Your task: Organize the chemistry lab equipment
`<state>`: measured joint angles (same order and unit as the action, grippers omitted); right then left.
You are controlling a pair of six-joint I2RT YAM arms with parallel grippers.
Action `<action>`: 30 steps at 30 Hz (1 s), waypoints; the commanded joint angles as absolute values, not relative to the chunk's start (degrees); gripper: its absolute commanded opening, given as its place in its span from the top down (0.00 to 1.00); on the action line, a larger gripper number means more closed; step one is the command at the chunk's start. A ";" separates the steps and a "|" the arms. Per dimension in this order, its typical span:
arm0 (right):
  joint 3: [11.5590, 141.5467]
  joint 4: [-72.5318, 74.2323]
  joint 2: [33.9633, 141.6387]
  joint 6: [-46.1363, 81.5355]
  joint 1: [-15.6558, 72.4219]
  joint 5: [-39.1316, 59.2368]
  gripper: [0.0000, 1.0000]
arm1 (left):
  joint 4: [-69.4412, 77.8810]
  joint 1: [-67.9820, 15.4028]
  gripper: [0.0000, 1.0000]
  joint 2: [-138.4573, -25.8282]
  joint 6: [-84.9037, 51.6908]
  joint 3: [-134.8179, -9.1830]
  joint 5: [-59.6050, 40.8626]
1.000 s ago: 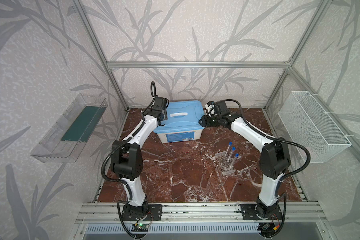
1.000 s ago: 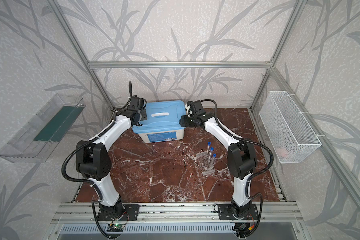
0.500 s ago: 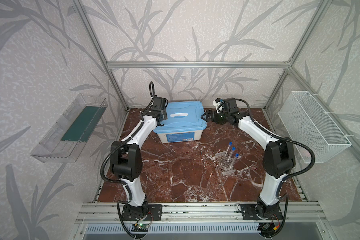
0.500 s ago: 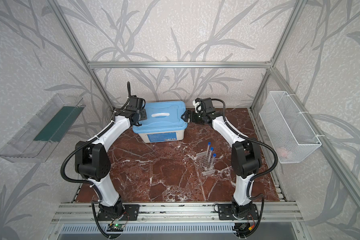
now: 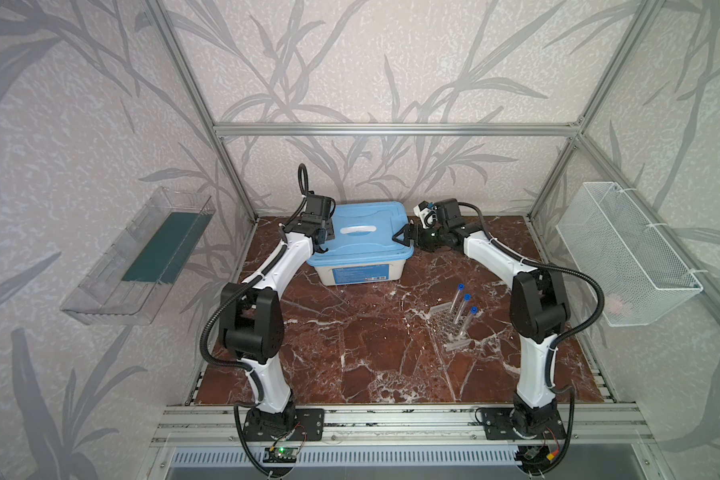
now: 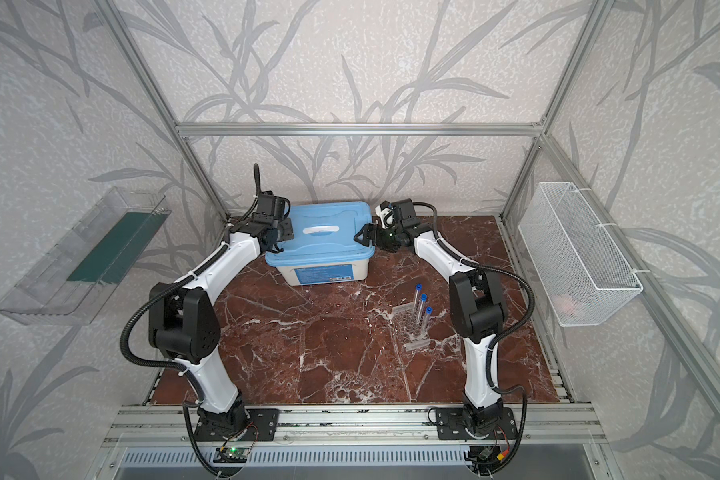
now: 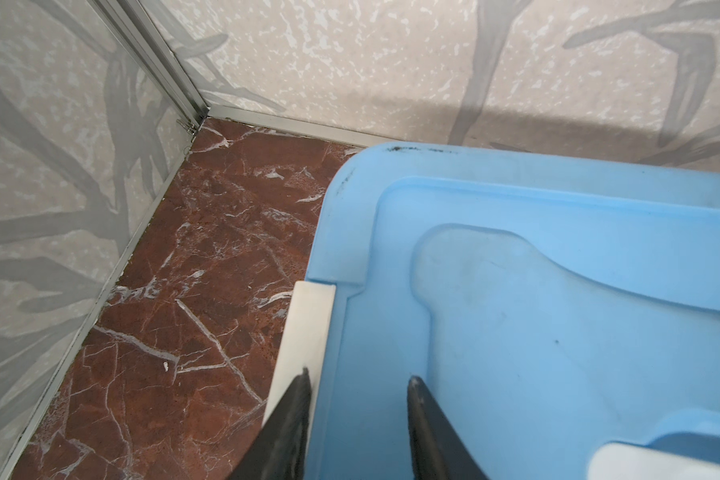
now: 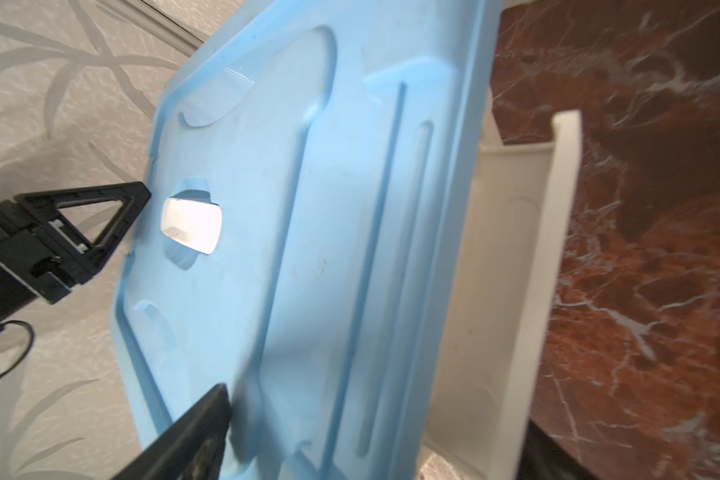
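Setting: a red-brown marble bench [image 5: 350, 357] inside a booth with leaf-patterned walls, seen from above. Two white-and-black robot arms rise from its front edge.

Tub: a white tub [image 5: 356, 272] with a light blue lid [image 5: 371, 245] sits at the middle of the bench's back edge. A white handle [image 5: 357, 229] lies flat in the centre of the lid.

Test tubes: three clear test tubes [image 5: 461, 305] with blue caps stand in a row, caps up, in a clear honeycomb rack [image 5: 445, 328].

Rack position: toward the right edge of the bench, about halfway between front and back. It is well apart from the tub and near the right arm's elbow.

Left gripper: the left gripper [image 7: 358, 380] points down at the left end of the lid. In the wrist view its two dark fingertips stand a little apart. One is over the lid and the other over the left-end latch [image 7: 308, 328], a white strip at the lid's rim. I cannot tell whether they pinch the rim or only sit over it.

Right gripper: the right gripper [image 8: 186, 291] is at the right end of the lid, released, with its fingers spread wide and nothing held. Its tips lie near the lid's edge, but contact cannot be judged.

Right-end latch: the white right-end latch [image 8: 524, 270] juts out past the lid's rim.

Walls: a clear shelf [image 5: 113, 291] with a dark green liner hangs on the left wall. A white wire basket [image 5: 624, 249] hangs on the right wall and holds a small pale pinkish thing too blurred to name.
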<state>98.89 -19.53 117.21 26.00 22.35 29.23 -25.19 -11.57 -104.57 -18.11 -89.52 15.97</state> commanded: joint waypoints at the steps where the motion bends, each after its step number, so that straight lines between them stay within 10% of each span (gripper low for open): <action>1: 103.17 -28.01 114.34 17.52 26.62 20.39 0.13 | -33.68 -14.05 0.60 -107.31 -19.86 -86.32 8.83; 17: 110.01 -36.74 118.03 9.56 32.61 9.77 0.13 | -33.98 -15.53 0.58 -106.82 -22.95 -88.84 6.62; 30: 104.34 -35.32 101.54 14.38 24.94 13.96 0.01 | -42.28 -9.29 0.02 -101.59 -21.07 -105.74 11.92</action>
<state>105.62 -36.01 109.25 12.40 27.33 10.92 -38.26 -10.33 -105.10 -21.43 -103.26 11.53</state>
